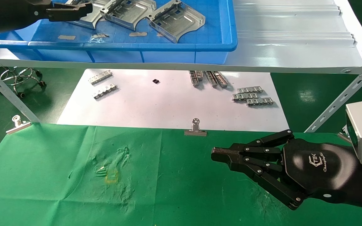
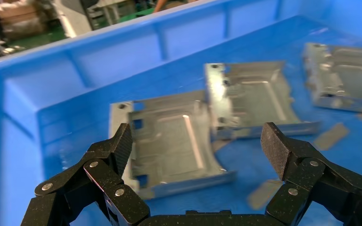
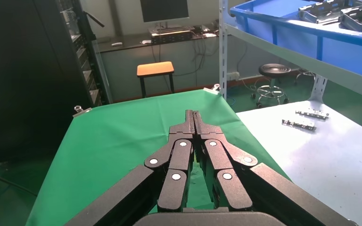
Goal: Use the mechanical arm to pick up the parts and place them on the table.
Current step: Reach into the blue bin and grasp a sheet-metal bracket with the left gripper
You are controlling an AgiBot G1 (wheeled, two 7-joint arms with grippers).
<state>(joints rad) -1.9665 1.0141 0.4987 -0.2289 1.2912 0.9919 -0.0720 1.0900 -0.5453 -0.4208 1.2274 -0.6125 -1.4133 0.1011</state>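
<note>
The left gripper (image 2: 198, 146) is hanging over the blue bin (image 1: 228, 37) on the white shelf (image 1: 294, 47), its fingers (image 2: 122, 141) spread wide and holding nothing. The nearest of the parts (image 2: 174, 146) is lying flat on the bin floor directly beneath the gap, untouched. Two more plates (image 1: 176, 18) are sitting toward three o'clock from it in the head view. The right gripper (image 1: 215, 154) is hovering over the green table (image 1: 58, 175) at about four o'clock, fingers pressed together, empty. Small chain-like strips (image 1: 252, 95) are lying on the white sheet (image 1: 156, 103), with a binder clip (image 1: 195, 128) on the cloth edge.
</note>
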